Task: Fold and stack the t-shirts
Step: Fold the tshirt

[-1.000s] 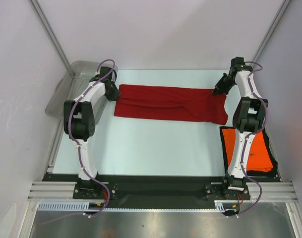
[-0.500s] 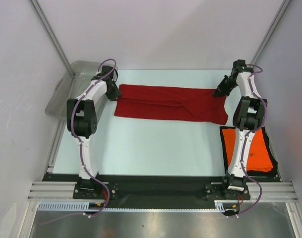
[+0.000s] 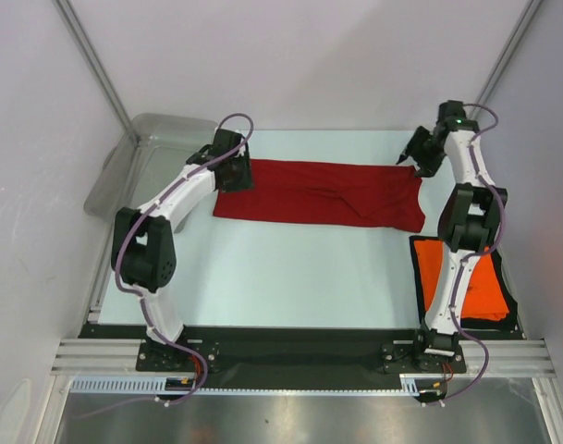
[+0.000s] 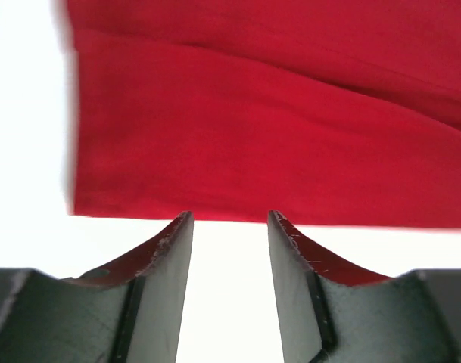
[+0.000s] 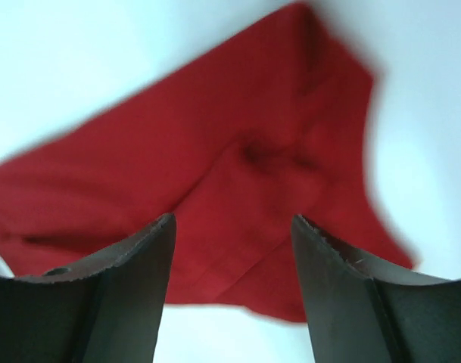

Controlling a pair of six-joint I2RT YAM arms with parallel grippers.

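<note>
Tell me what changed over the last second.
The left gripper and right gripper opened, releasing the ends of the dark red t-shirt. The left shifted slightly rightward, the right backed toward the far edge. That shirt and the orange t-shirt stayed put.

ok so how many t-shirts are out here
2. The dark red t-shirt lies stretched across the far side of the table; the orange t-shirt lies near right, partly hidden by the right arm.

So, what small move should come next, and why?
Probably bring the left gripper down on the left end of the red t-shirt and close. Both it and the right gripper are open, holding nothing; the shirt lies as a long strip, needing a crosswise fold before joining the orange t-shirt.
</note>
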